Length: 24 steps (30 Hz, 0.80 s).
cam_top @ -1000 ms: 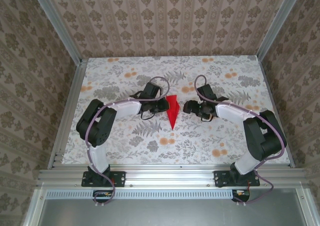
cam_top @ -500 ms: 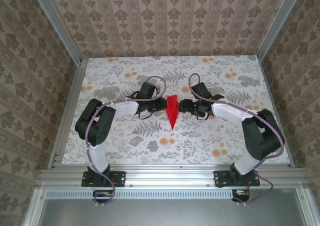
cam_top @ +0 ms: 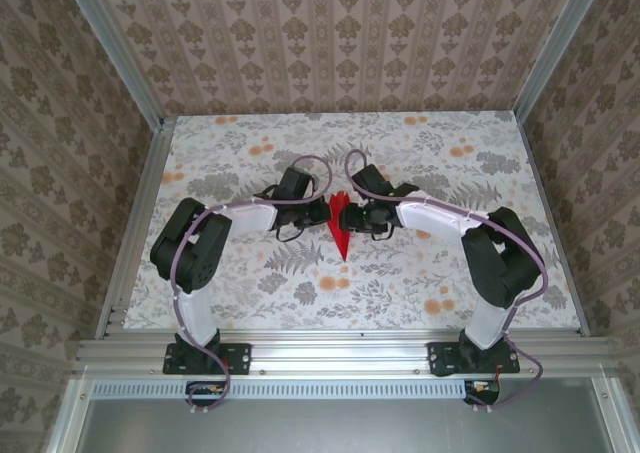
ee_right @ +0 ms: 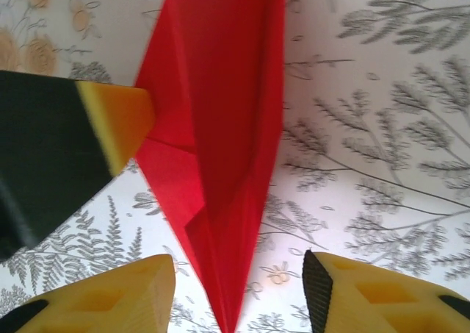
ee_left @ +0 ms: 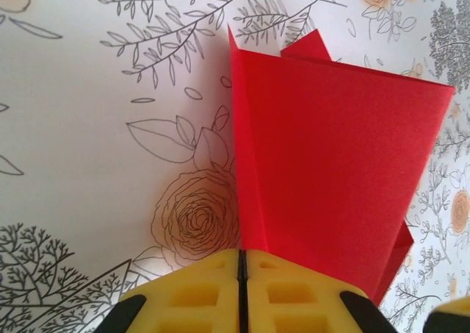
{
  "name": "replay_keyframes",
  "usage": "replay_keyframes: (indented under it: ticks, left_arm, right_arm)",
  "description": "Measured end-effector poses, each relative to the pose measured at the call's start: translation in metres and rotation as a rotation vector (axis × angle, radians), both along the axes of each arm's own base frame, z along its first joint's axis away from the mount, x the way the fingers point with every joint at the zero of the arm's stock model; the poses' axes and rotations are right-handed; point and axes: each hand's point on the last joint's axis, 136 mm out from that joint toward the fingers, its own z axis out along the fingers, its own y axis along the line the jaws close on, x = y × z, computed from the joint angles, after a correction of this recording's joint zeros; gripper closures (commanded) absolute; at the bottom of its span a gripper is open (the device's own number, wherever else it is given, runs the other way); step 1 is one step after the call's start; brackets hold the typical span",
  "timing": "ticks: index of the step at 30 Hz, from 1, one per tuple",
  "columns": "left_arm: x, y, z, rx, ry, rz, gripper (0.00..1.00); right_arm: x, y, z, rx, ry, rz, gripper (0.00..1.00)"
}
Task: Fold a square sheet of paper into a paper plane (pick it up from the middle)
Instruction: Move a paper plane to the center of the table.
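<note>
The square sheet of paper is folded into a bright red, narrow paper plane [cam_top: 340, 231] that lies mid-table with its point toward the arm bases. My left gripper [cam_top: 324, 213] meets its left side. In the left wrist view the yellow fingers [ee_left: 294, 292] are pressed together, and the left gripper [ee_left: 241, 258] pinches the fold edge of the paper plane [ee_left: 330, 171], which stands up beyond them. My right gripper [cam_top: 352, 216] comes from the right. It is open [ee_right: 236, 270], with a finger on each side of the plane's tapered end [ee_right: 220, 201] and not touching it.
The floral tablecloth [cam_top: 250, 293] covers the whole table. Aluminium rails run along the left side [cam_top: 140, 223] and the right side [cam_top: 548, 223], with patterned walls all around. The left gripper's black-and-yellow finger [ee_right: 110, 120] shows in the right wrist view, against the paper.
My right gripper has moved left to the paper and its jaws have narrowed. The left gripper has closed a little more, staying in place. From above, the paper looks narrower.
</note>
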Motion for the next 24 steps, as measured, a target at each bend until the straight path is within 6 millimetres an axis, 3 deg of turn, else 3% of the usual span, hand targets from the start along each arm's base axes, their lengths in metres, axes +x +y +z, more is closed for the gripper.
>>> replay_keyframes:
  ticks: [5,13,19,24]
  left_arm:
    - [-0.001,0.001,-0.002,0.002,0.003,0.000,0.90]
    - [-0.001,0.001,-0.002,0.003,0.004,0.000,0.90]
    - [-0.002,0.001,-0.003,0.002,0.004,0.000,0.90]
    - [-0.002,0.005,-0.006,0.004,0.007,0.006,0.90]
  right_arm:
    - [0.000,0.016,0.000,-0.028,-0.011,0.033,0.56]
    - [-0.003,0.018,-0.013,-0.079,0.025,0.045,0.53]
    - [-0.005,0.017,-0.026,-0.099,0.054,0.043,0.67]
    - [-0.002,0.020,-0.027,-0.099,0.057,0.039,0.70]
